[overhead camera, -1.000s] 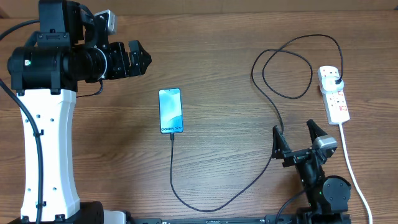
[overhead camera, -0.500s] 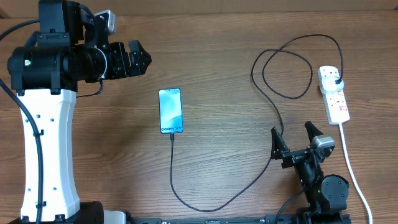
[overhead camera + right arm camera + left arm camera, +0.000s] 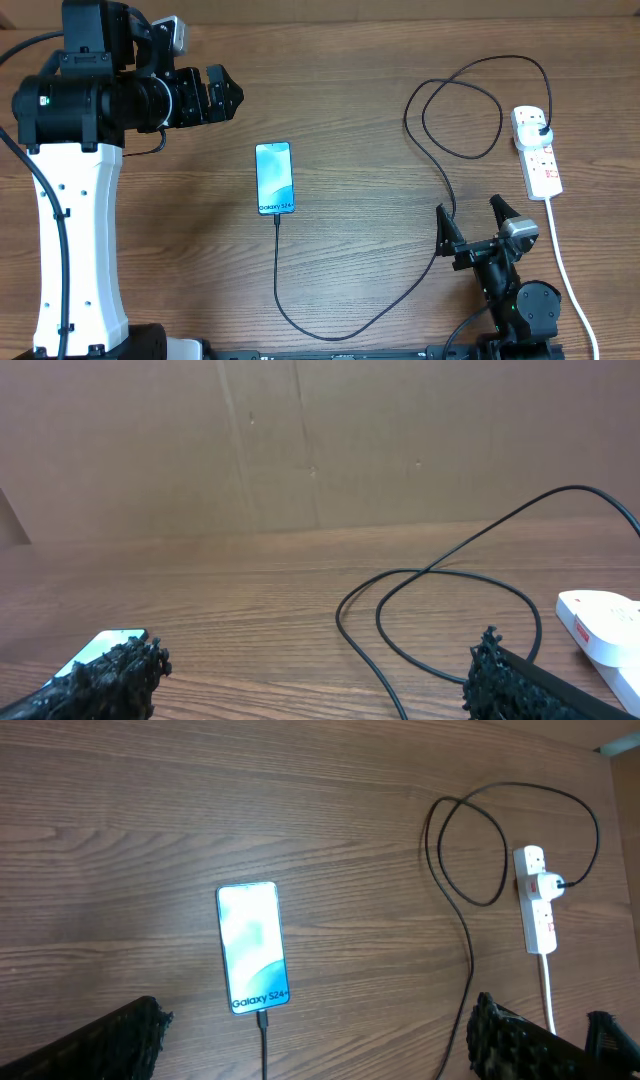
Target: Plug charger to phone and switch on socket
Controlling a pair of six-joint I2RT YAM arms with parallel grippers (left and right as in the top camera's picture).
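Note:
The phone [image 3: 274,178] lies flat mid-table with its blue screen lit; it also shows in the left wrist view [image 3: 252,947] and at the lower left edge of the right wrist view [image 3: 105,645]. The black charger cable [image 3: 440,165] is plugged into the phone's lower end, loops across the table and ends in a white plug seated in the white socket strip [image 3: 537,152], also in the left wrist view [image 3: 536,898]. My left gripper [image 3: 220,95] is open and empty, high at the far left. My right gripper [image 3: 472,228] is open and empty near the front edge.
The socket's thick white cord [image 3: 563,262] runs down the right side to the front edge. The cable loop [image 3: 440,620] lies just ahead of my right gripper. The left arm's white base [image 3: 75,250] stands at the left.
My right gripper has barely moved. The phone, cable, socket and left arm have not moved.

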